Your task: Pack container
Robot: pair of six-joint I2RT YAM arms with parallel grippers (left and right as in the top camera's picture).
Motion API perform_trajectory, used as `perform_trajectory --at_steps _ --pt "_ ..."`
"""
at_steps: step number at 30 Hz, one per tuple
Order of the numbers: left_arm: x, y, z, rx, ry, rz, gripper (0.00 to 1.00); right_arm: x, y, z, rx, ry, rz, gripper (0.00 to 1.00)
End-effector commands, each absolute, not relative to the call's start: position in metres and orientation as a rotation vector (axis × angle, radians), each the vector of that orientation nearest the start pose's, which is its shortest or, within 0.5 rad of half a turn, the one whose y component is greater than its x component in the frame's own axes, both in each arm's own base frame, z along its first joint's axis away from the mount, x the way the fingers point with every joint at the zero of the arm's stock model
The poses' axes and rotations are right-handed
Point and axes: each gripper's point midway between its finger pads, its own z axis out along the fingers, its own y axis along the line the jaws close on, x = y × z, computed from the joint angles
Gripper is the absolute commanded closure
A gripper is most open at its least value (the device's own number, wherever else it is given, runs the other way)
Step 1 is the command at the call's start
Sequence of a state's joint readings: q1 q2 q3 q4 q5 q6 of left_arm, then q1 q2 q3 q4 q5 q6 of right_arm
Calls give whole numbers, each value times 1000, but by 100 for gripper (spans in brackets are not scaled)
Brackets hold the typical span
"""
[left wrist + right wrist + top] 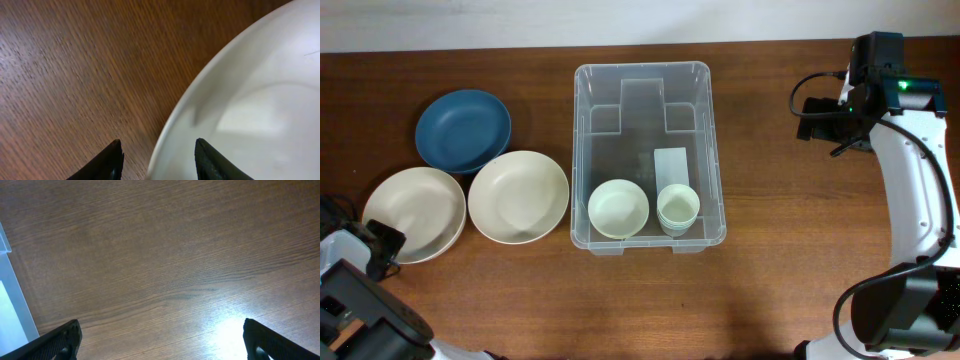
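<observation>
The clear plastic container [582, 150] stands mid-table with a pale bowl [618, 208] and stacked pale cups [677, 207] at its near end. Left of it lie a blue plate [463, 130] and two cream plates [518, 196], [413, 213]. My left gripper [383, 246] is at the near-left edge of the leftmost cream plate. In the left wrist view, the left gripper [159, 145] straddles that plate's rim [172, 125], half-closed on it, one finger outside and one inside. My right gripper [817, 112] hovers over bare wood to the right of the container. In the right wrist view, the right gripper [160, 327] stands wide open and holds nothing.
A white label [670, 162] lies on the container's floor. The container's wall [10, 305] shows at the left edge of the right wrist view. Wood tabletop [800, 250] stretches right of the container and in front of it.
</observation>
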State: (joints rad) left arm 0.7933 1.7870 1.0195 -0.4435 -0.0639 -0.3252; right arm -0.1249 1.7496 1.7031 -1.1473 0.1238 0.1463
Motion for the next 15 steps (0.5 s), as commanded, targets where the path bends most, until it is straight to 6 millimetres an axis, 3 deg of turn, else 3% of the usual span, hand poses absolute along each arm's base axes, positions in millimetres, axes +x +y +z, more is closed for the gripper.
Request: perform_trajectory --at_steps 1,5,10,15 --pt "257 283 8 -1507 2376 225 52 399 -76 193 424 2730 -183 1" --pt "256 284 8 -1509 2376 239 55 399 -76 193 424 2730 -183 1" --pt "250 286 8 -1525 2381 276 78 399 -76 193 424 2730 -183 1" --pt "249 286 8 -1529 2383 275 91 399 -76 193 424 2730 -183 1"
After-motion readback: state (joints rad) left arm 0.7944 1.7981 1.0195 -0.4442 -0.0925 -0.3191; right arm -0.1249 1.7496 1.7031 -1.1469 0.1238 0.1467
